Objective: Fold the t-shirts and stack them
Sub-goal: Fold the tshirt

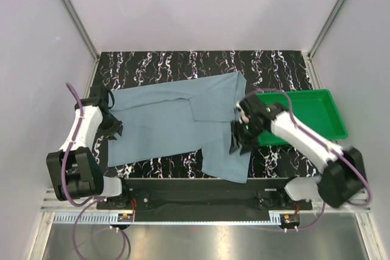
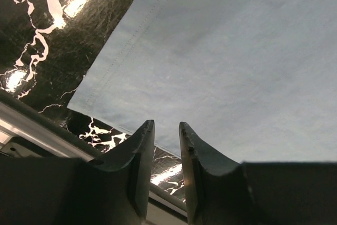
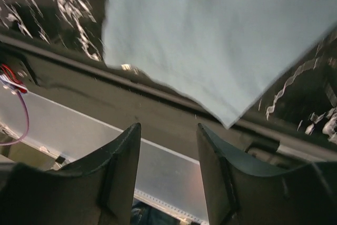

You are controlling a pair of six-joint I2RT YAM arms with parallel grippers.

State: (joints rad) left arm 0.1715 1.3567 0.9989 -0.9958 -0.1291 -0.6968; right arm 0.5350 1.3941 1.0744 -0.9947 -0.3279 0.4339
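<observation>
Black marbled tabletop (image 1: 152,62) between pale walls, with one blue-grey t-shirt (image 1: 164,126) spread across its middle.

At the left, the left arm reaches far along the table side with its wrist turned inward. The left gripper (image 2: 166,125) sits at the shirt's left hem, its claw only a little apart with nothing in it. At the right, the right arm bends in from the green tray (image 1: 323,98). The right gripper (image 3: 168,127) hangs over the shirt's near right part, its claw apart and empty, pointing at the corner that laps over the near table edge. The step seems to be taking the edges for a fold. Each claw should go low onto the hem, pinch firmly, and both should lift evenly together.
</observation>
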